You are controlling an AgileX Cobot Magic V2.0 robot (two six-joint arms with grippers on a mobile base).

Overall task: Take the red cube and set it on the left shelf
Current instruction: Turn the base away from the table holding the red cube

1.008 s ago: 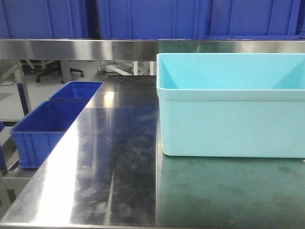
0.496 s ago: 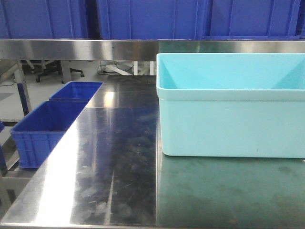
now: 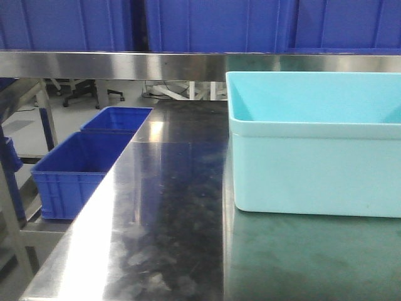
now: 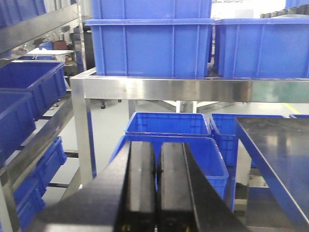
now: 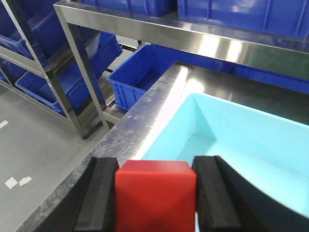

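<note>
The red cube (image 5: 155, 198) is clamped between the black fingers of my right gripper (image 5: 155, 166), held in the air over the near left corner of the pale cyan tub (image 5: 251, 140). My left gripper (image 4: 158, 145) is shut and empty, its pads together, pointing at the rack. The back shelf's steel front rail (image 3: 125, 64) runs across the top of the front view with dark-blue crates (image 3: 213, 25) on it. The rail also shows in the left wrist view (image 4: 164, 90) and the right wrist view (image 5: 193, 42). Neither gripper shows in the front view.
The cyan tub (image 3: 313, 157) stands on the steel tabletop (image 3: 163, 219) at the right. Blue crates (image 3: 78, 172) sit below the table's left edge. A second rack of blue crates (image 5: 58, 63) stands further left, with a steel post (image 4: 83, 135) at the rack's corner.
The whole scene has shifted to the right in the front view. The tub and the low blue crates sit further right in the frame than before.
</note>
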